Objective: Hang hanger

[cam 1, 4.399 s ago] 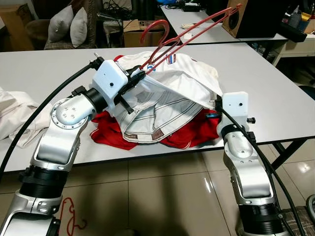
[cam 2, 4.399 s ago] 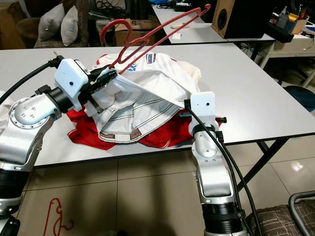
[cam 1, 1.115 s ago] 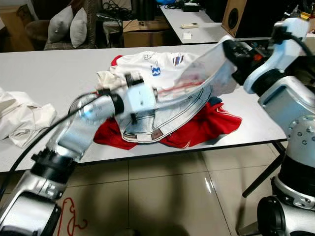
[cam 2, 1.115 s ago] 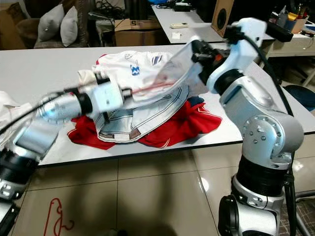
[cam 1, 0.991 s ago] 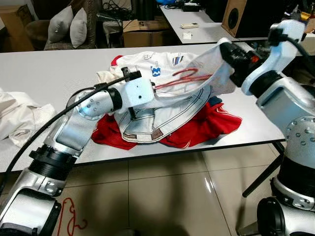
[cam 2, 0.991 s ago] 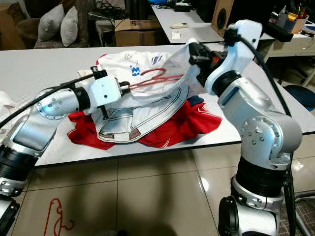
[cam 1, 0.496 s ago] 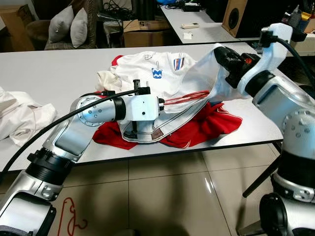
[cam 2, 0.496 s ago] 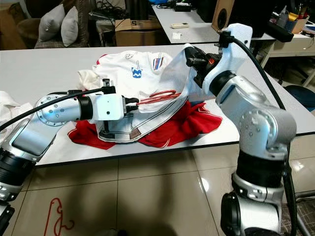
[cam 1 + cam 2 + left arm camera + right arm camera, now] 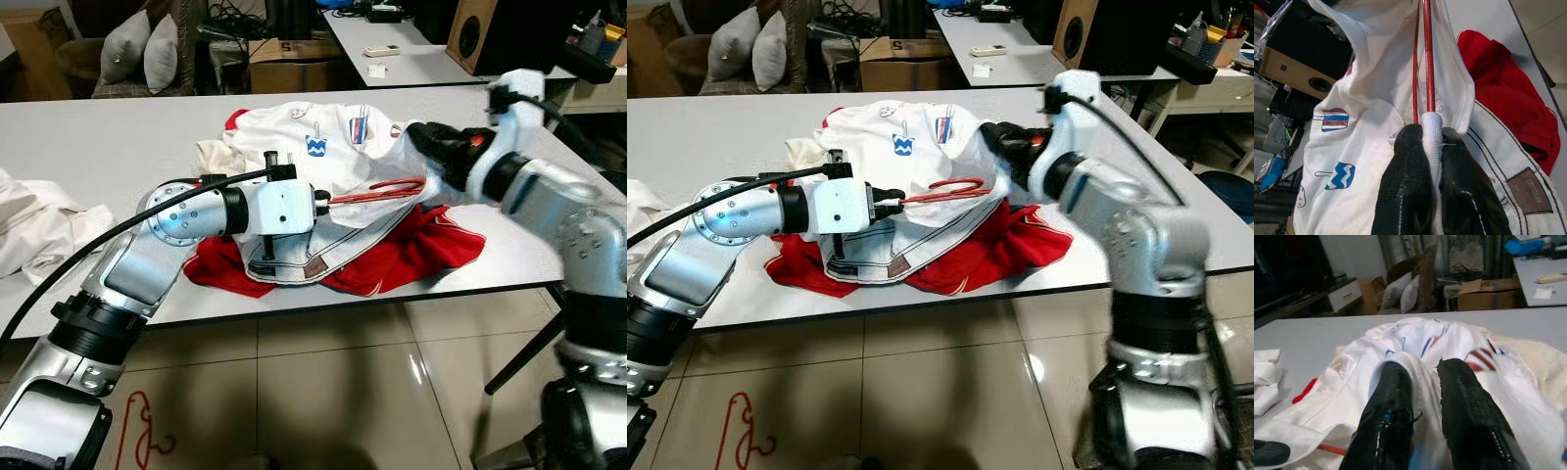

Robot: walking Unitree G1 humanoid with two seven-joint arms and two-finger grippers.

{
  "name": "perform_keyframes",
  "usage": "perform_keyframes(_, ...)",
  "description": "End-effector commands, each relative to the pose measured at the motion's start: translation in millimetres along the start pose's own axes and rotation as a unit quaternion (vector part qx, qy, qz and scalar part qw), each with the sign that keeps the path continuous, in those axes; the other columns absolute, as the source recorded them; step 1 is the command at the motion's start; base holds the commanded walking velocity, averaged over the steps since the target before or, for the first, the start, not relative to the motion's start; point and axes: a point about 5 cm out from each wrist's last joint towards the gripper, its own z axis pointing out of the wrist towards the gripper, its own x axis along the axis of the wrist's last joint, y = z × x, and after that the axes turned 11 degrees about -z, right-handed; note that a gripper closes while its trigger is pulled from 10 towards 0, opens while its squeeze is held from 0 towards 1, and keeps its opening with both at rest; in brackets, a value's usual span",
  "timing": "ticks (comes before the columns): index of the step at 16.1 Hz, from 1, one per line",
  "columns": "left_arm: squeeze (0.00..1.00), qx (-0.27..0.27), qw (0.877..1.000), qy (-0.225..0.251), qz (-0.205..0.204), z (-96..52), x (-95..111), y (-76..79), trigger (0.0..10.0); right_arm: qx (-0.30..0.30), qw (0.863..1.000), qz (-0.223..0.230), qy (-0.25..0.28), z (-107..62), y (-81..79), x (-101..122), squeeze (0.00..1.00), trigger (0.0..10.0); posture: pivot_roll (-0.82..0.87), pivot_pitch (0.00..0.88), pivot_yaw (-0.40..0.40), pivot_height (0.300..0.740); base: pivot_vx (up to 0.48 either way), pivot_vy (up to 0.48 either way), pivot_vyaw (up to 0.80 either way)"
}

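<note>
A lived-in workroom: long white tables [image 9: 118, 147], a loudspeaker [image 9: 470, 34], cardboard box [image 9: 284, 61], cushioned armchair [image 9: 127, 54].

Two red hangers [image 9: 377, 189] [image 9: 137, 436]; one white shirt [image 9: 338, 157]; one red garment [image 9: 411, 250]; two cushions [image 9: 137, 49].

A shirt [image 9: 323, 157] lies mid-surface [image 9: 118, 147] atop another garment [image 9: 392, 259] at the front edge. The hanger [image 9: 377, 189] runs inside the shirt, between the left gripper [image 9: 323, 203] and the right gripper [image 9: 416, 137]. More cloth [image 9: 34, 230] lies far left. A spare hanger [image 9: 137, 436] is on the floor.
</note>
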Motion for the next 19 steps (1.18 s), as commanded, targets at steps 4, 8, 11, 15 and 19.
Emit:
perform_keyframes(4,0.00,-0.014,1.000,0.008,0.007,-2.3,5.1,-1.4,0.0,0.119,0.992,0.041,0.016,-13.4,-3.9,22.5,1.00,10.0,-0.01,0.000,0.012,0.740,0.000,0.000,0.00)
perform_keyframes(8,0.00,-0.024,1.000,0.004,0.004,-2.7,4.4,-1.6,0.0,0.106,0.972,-0.165,-0.132,-25.0,7.5,1.2,1.00,10.0,-0.02,0.000,0.011,0.740,0.000,0.000,0.00)
perform_keyframes(11,0.00,-0.032,0.999,0.001,0.000,-4.4,4.0,-1.3,0.0,0.143,0.945,-0.248,-0.156,-37.1,12.3,9.7,1.00,10.0,-0.02,0.000,0.010,0.740,0.000,0.000,0.00)
perform_keyframes(15,0.00,-0.036,0.999,-0.006,-0.001,-5.2,2.0,-2.2,0.0,0.219,0.934,-0.259,-0.115,-59.1,17.8,29.7,1.00,10.0,-0.02,0.000,0.012,0.740,0.000,0.000,0.00)
perform_keyframes(19,0.00,-0.038,0.999,-0.009,-0.004,-5.4,1.1,-3.6,0.0,0.210,0.917,-0.328,-0.086,-67.4,31.1,39.8,1.00,10.0,-0.02,0.000,0.014,0.740,0.000,0.000,0.00)
